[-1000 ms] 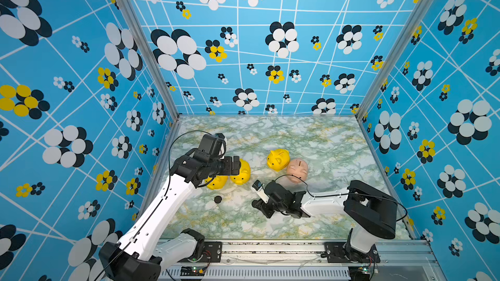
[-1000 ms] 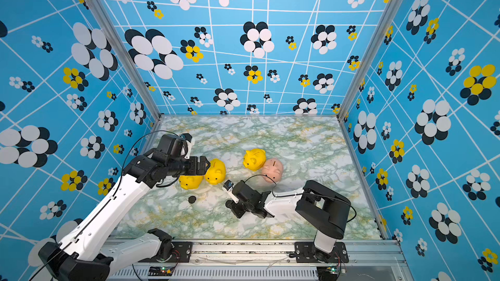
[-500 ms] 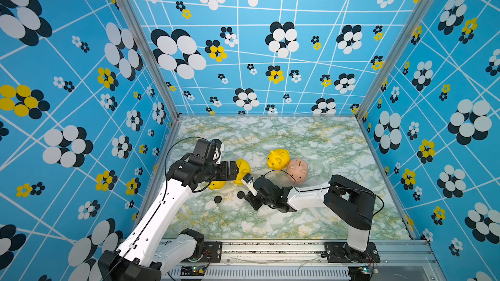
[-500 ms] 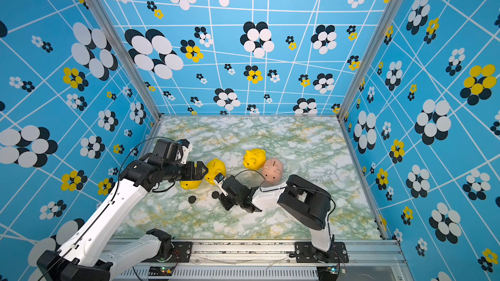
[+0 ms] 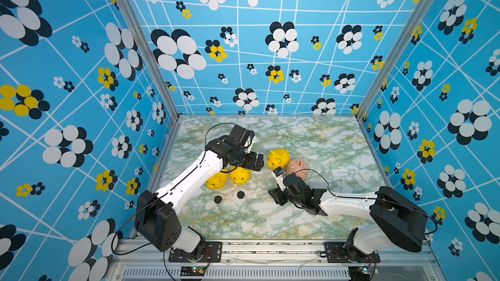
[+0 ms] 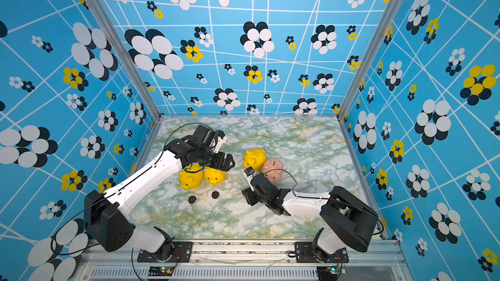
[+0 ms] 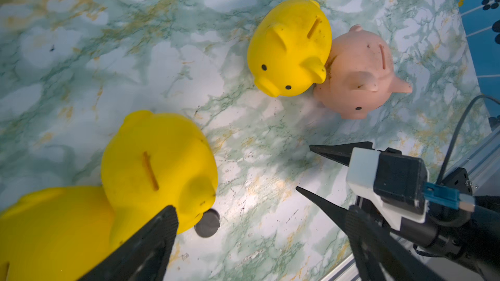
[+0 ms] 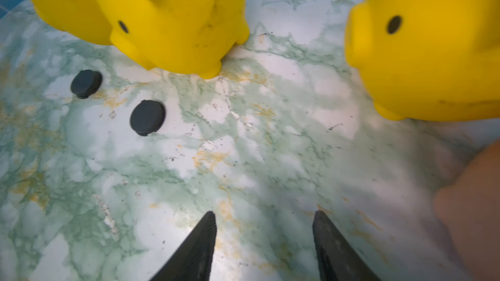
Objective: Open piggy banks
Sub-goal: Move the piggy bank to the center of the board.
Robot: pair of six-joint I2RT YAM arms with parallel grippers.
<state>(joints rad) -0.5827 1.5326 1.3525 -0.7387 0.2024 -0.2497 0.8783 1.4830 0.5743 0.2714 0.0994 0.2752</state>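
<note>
Under the left arm (image 5: 194, 173) sit two piggy banks (image 5: 216, 183) — half hidden

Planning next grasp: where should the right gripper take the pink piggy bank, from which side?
Pink piggy bank: likely grip snout and rump, from above. It stands upright, slot up, and the yellow bank beside it touches one flank, leaving no room for a flank grip.

A blue back wall (image 5: 270, 50) fills the upper middle of both top views, flanked by a left wall (image 5: 54, 104) and a right wall (image 5: 446, 104). All three carry white crossing lines and flowers in black, white and yellow. Silver posts (image 5: 144, 50) run down the back corners. The floor (image 5: 311, 136), at lower middle, is marbled white, green and ochre. A metal rail (image 5: 270, 247) crosses the bottom edge.
</note>
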